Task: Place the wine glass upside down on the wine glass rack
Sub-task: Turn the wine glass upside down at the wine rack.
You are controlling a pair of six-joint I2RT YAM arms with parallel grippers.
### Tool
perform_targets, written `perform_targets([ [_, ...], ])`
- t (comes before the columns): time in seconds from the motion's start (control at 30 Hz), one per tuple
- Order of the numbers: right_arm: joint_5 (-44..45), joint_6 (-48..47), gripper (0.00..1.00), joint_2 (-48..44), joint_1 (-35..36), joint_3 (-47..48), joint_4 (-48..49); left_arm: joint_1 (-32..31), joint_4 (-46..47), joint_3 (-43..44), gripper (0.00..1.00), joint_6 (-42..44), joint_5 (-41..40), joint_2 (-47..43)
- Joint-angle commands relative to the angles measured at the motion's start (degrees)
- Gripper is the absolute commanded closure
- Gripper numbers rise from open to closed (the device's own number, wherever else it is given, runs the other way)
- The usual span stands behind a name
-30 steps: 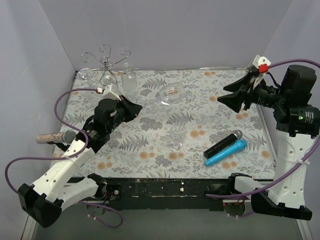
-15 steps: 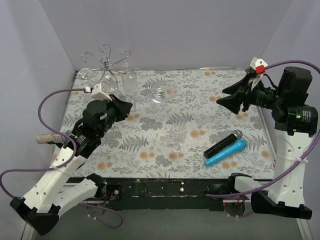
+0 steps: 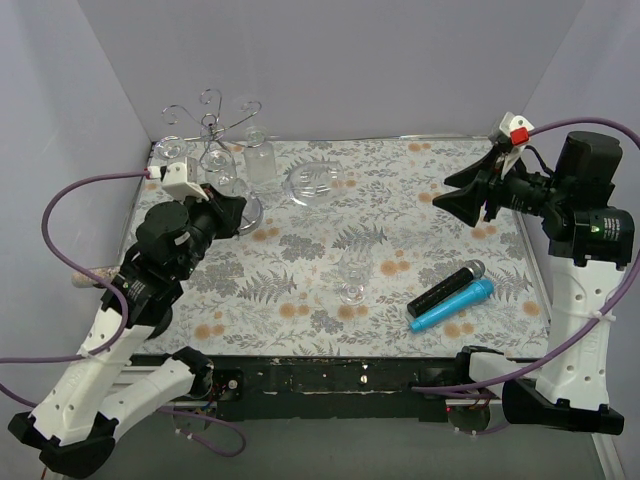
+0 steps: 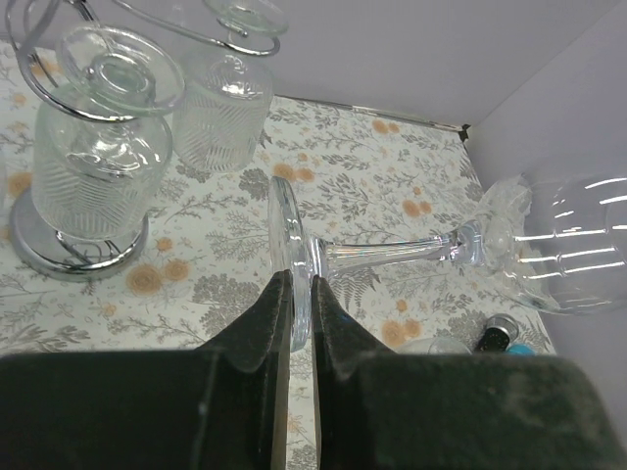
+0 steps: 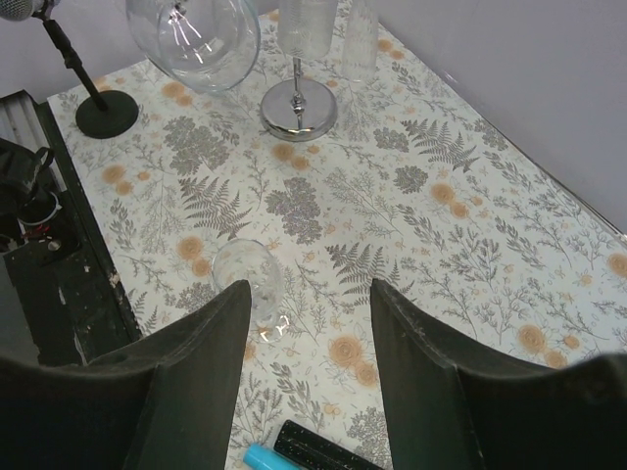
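My left gripper (image 3: 236, 212) (image 4: 301, 284) is shut on the round foot of a clear wine glass (image 3: 311, 184) (image 4: 392, 253). It holds the glass on its side in the air, stem level and bowl pointing right. The bowl also shows in the right wrist view (image 5: 196, 34). The wine glass rack (image 3: 213, 128), silver wire with curled arms and a shiny round base (image 4: 78, 250) (image 5: 298, 108), stands at the back left, just left of the held glass. Three glasses (image 4: 98, 147) (image 4: 225, 98) hang upside down on it. My right gripper (image 3: 468, 196) (image 5: 309, 294) is open and empty, high at the right.
A second wine glass (image 3: 352, 281) (image 5: 250, 279) stands upright on the floral table mid-front. A black microphone (image 3: 447, 287) and a blue one (image 3: 452, 305) lie at the front right. Another microphone (image 3: 95, 276) on a black stand (image 5: 108, 113) is at the left edge. Walls close in the back and sides.
My left arm has risen and swung left and back, carrying the wine glass from mid-table toward the rack. The right arm has barely moved.
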Motion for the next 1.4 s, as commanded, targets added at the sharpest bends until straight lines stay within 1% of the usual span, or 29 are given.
perform_targets([
  [0.0, 0.18, 0.79, 0.4, 0.74, -0.34, -0.2, 2.42, -0.01, 1.31, 3.95, 1.0, 6.48, -2.0, -2.42],
  [0.33, -0.43, 2.28, 0.4, 2.5, -0.34, 0.15, 3.74, -0.01, -0.19, 5.19, 1.0, 16.68, -2.53, -3.65],
  [0.47, -1.22, 2.46, 0.41, 3.99, -0.34, 0.24, 4.0, -0.01, -0.19, 5.89, 1.0, 23.0, -1.83, -4.0],
  [0.63, -2.8, 2.81, 0.41, 5.92, -0.25, 1.03, 4.18, -0.01, 0.08, 7.03, 1.0, 28.63, -0.69, -4.35],
  [1.2, -4.3, 4.22, 0.42, 10.06, -0.17, 0.76, 6.73, -0.01, 2.28, 7.03, 1.0, 42.87, 6.26, -6.37],
  [1.37, -4.3, 5.8, 0.43, 11.02, 0.97, 0.67, 8.48, -0.01, 2.19, 6.33, 1.0, 46.04, 6.61, -6.82],
])
